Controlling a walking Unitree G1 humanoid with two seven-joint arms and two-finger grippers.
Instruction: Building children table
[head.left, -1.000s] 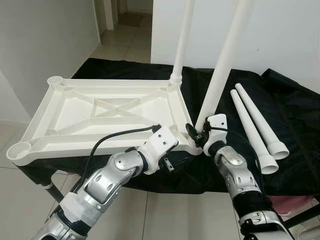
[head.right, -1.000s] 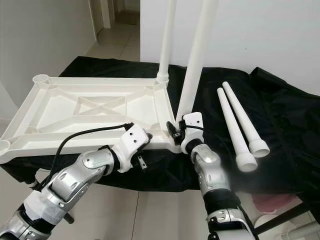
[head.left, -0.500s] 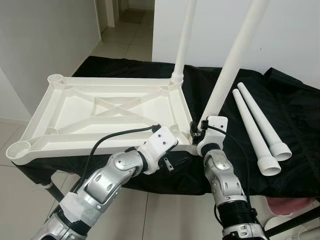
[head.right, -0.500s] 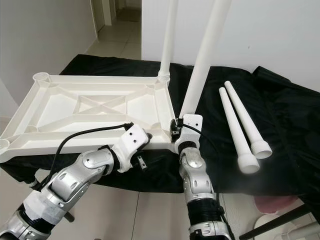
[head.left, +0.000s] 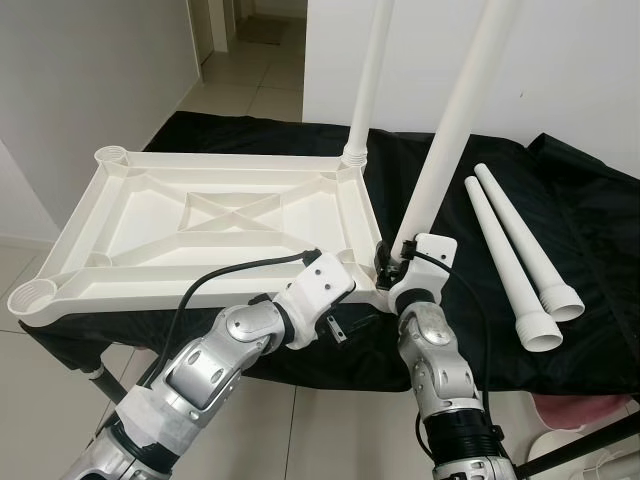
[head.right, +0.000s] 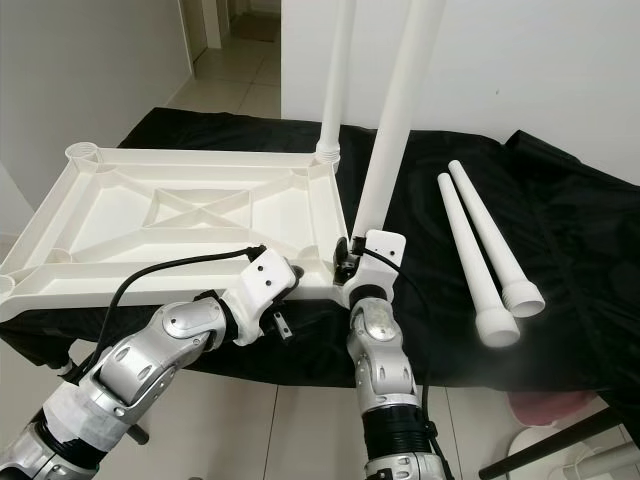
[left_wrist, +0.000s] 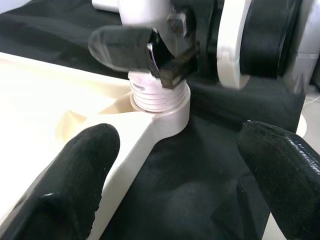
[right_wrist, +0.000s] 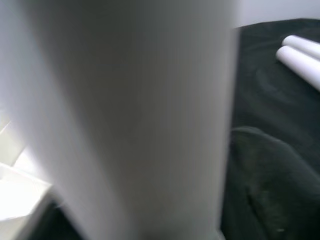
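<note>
Gripping leg (head.left: 452, 130) base: right end effector (head.left: 392, 262) closed.

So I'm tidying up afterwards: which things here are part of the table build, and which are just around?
Part of the build:
white tabletop
far leg
near leg, right gripper at its base
two spare legs

Just around:
black cloth

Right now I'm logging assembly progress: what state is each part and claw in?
Tabletop: upside down on the black cloth.
Far corner leg: upright in its socket.
Near corner leg: leaning, base at the socket, threads exposed.
Two spare legs: lying loose on the cloth.
Right claw: shut on near corner leg.
Left claw: open, beside the near corner.
</note>
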